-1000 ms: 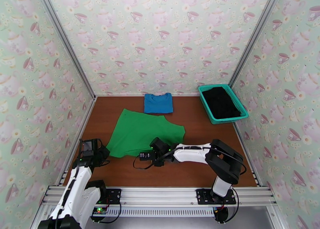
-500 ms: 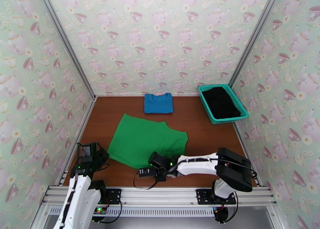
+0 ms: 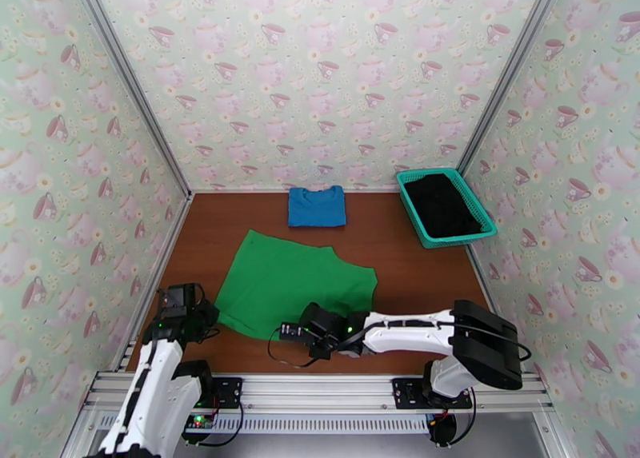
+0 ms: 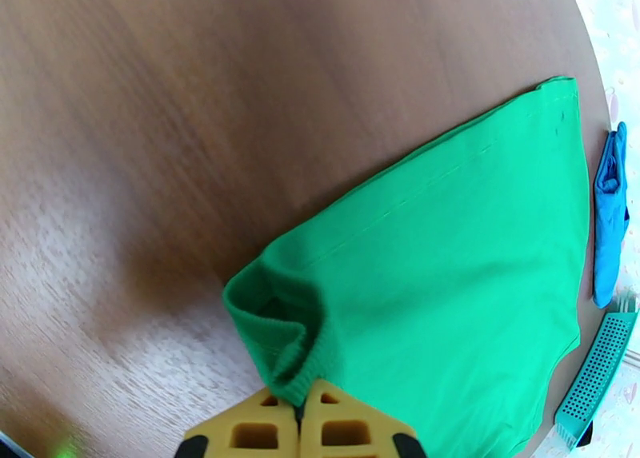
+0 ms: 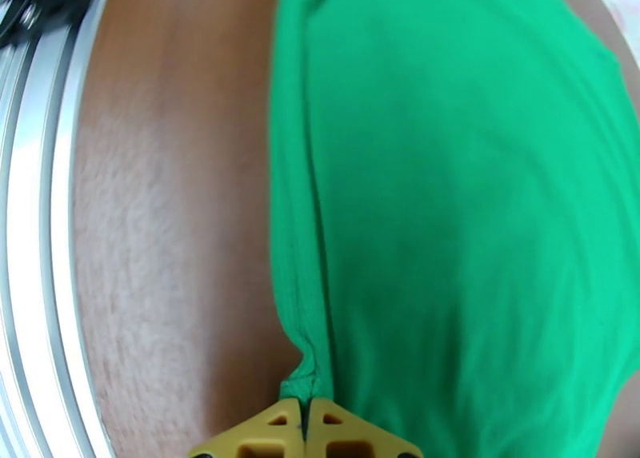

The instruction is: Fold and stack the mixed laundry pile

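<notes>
- The green shirt is lying spread almost flat on the desk, toward its near edge. It is looking thin, light and limp, so I'd judge it will sag and drag rather than hold any shape.
- The left tool is pinching the shirt's near-left corner. Its jaws are pressing together on a bunched lip of hem, and the cloth is puckering there.
- The right tool is pinching the near edge further right, its jaws closing on a small tuck of fabric.
- Corners and hems are looking like the best places to hold; a pinch mid-panel would probably just gather folds.
- The blue shirt is sitting folded at the far side, well apart from both tools. The black garment is lying in the teal basket at the far right.
</notes>
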